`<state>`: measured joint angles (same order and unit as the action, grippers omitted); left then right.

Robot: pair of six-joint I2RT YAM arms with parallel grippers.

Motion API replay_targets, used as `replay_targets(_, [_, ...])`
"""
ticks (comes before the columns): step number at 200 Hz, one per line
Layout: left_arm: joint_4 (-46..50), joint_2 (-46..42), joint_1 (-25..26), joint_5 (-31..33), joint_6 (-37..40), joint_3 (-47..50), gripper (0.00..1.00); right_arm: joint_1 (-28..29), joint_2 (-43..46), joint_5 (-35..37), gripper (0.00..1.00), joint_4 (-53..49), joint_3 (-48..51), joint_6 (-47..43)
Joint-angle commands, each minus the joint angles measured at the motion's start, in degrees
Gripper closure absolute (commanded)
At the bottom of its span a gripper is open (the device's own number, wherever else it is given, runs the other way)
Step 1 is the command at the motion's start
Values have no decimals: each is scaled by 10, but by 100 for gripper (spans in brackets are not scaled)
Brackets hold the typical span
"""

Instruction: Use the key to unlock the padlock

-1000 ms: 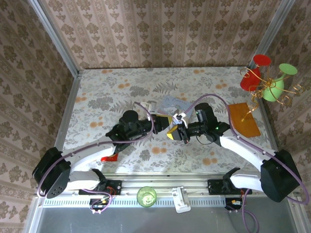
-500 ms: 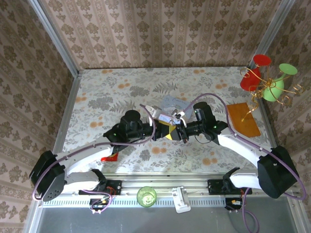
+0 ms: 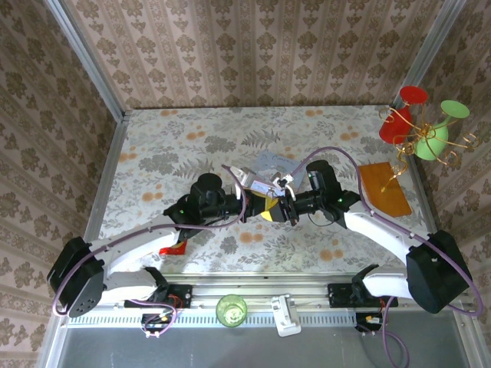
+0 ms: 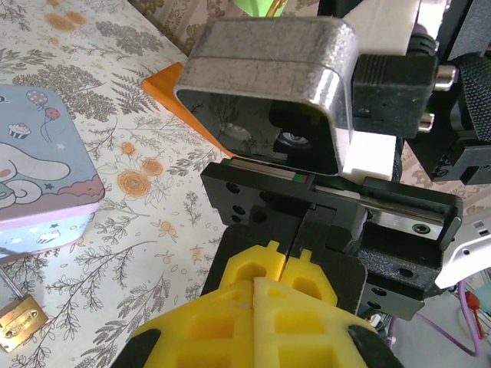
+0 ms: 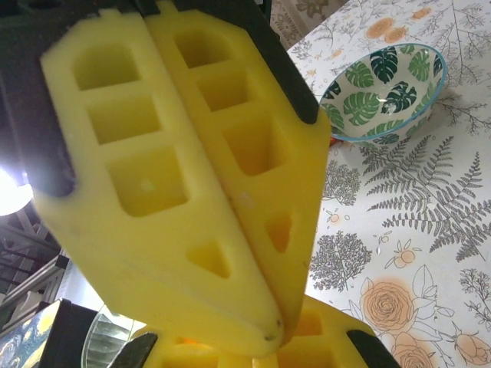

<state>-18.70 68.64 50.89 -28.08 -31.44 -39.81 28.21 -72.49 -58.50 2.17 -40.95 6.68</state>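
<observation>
The small brass padlock [image 4: 17, 323] lies on the flowered tablecloth with its thin shackle up against the pale blue tin [image 4: 38, 169]. It is off to the left of my left gripper [image 4: 255, 282], well apart from it. That gripper's yellow fingers are pressed together. My right gripper [image 5: 257, 355] faces it tip to tip, and its yellow fingers [image 4: 270, 262] are also closed. The two meet over the table's middle, left gripper [image 3: 263, 205] against right gripper [image 3: 278, 208]. The key is hidden; I cannot tell if either pair of fingers pinches it.
A leaf-patterned bowl [image 5: 383, 84] sits on the cloth beyond the fingers. An orange sheet [image 3: 386, 188] lies at the right, with red and green cups on a gold wire stand [image 3: 422, 130] behind it. A red-and-gold packet [image 3: 175, 247] lies under the left arm.
Over the last second the left gripper closed its fingers, and the two grippers' yellow tips now touch. Little has moved in the last half second.
</observation>
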Motion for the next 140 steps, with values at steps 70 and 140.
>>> replay_targets(70, [-175,-40,-5,97,-76,44,100,-61,66,36,46,247,93,128])
replay_targets(140, [-283,-24,7,123,-93,60,100,-61,78,65,47,425,99,225])
